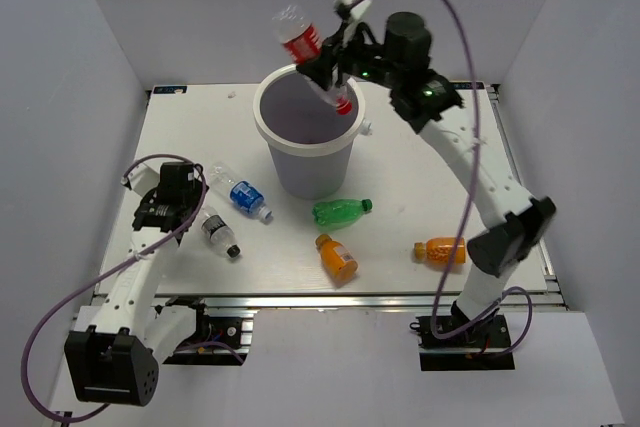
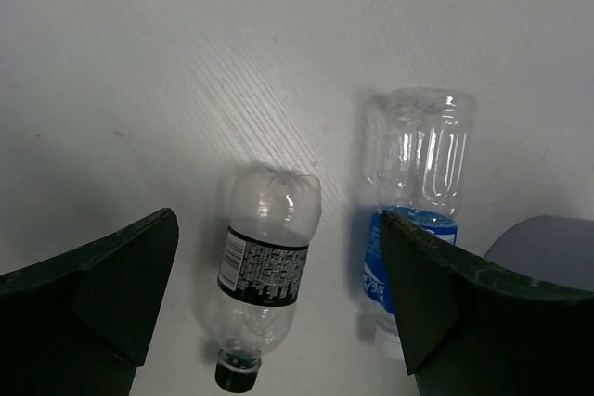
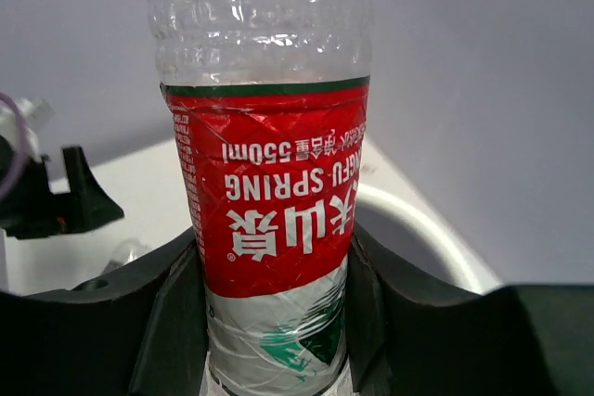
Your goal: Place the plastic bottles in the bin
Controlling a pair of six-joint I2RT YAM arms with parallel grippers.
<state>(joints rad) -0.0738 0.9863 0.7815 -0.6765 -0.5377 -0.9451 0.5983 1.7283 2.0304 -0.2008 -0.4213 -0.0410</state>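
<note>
My right gripper [image 1: 328,75] is clamped on the red-label bottle [image 1: 303,47], slanted cap-down over the bin [image 1: 305,172]. My left gripper [image 2: 278,229] is spread wide over the black-cap bottle [image 2: 264,271], with the blue-label bottle [image 2: 413,201] just beside it, both at the bin's 8 o'clock. The green bottle [image 1: 340,212] and near orange bottle [image 1: 337,258] lie at 5 o'clock, the other orange bottle [image 1: 441,250] at 4.

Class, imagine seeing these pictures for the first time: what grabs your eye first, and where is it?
The right gripper holds the red-label bottle tilted, cap down, over the white bin. The left gripper hovers open above the black-cap bottle, the blue-label bottle beside it. A green bottle and two orange bottles lie nearer the arms.
</note>
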